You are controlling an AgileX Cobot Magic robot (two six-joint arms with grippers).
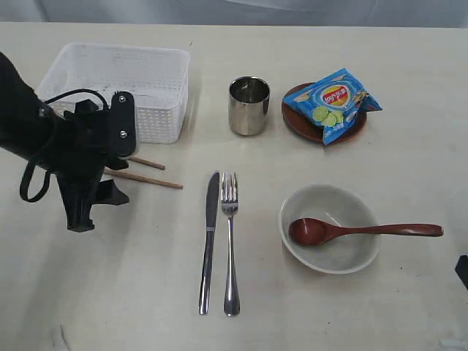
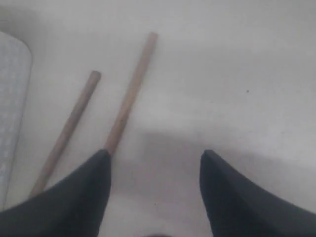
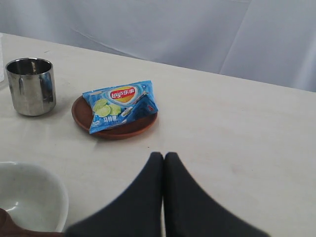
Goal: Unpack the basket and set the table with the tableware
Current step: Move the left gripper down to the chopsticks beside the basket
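Hovering over two chopsticks [image 2: 128,96] beside the basket [image 1: 162,121], left hand [image 2: 154,159] agape.

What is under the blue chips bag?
The chips bag lies on a red-brown plate; only the plate's rim shows around it. The plate's middle is covered, so anything else beneath the bag cannot be seen.

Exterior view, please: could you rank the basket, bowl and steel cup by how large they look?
1. basket, clearly the largest
2. bowl, in the middle
3. steel cup, the smallest
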